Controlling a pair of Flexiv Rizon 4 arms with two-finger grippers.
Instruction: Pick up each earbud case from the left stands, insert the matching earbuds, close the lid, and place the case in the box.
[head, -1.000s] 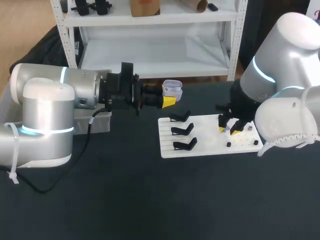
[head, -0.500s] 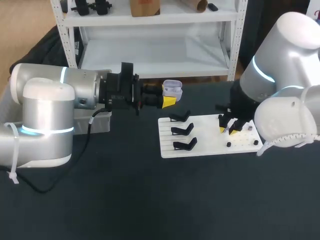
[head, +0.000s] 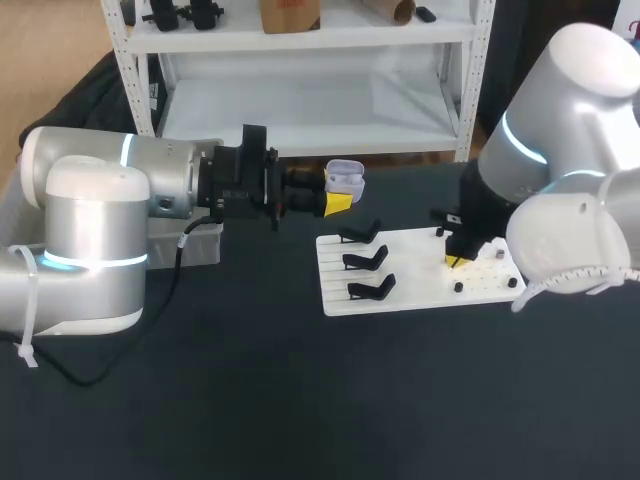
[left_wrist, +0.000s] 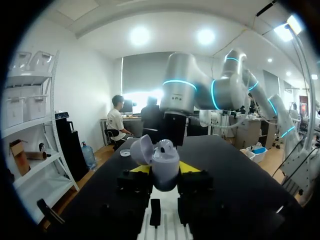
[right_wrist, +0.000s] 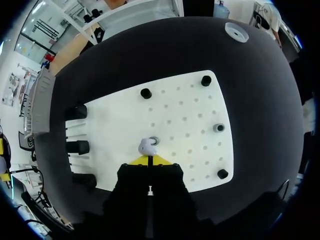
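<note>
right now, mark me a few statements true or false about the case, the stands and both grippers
1. The left gripper holds an earbud case with its lid open. True.
2. Each of the three black stands on the white board carries a case. False: all three stands are empty.
3. The right gripper hangs over the stands. False: it is over the board's holed part, away from the stands.
4. The right gripper's fingers are closed together, with a white earbud right at their tips. True.
5. The case in the left gripper rests on the board. False: it is held up in the air, off to the side of the board.
</note>
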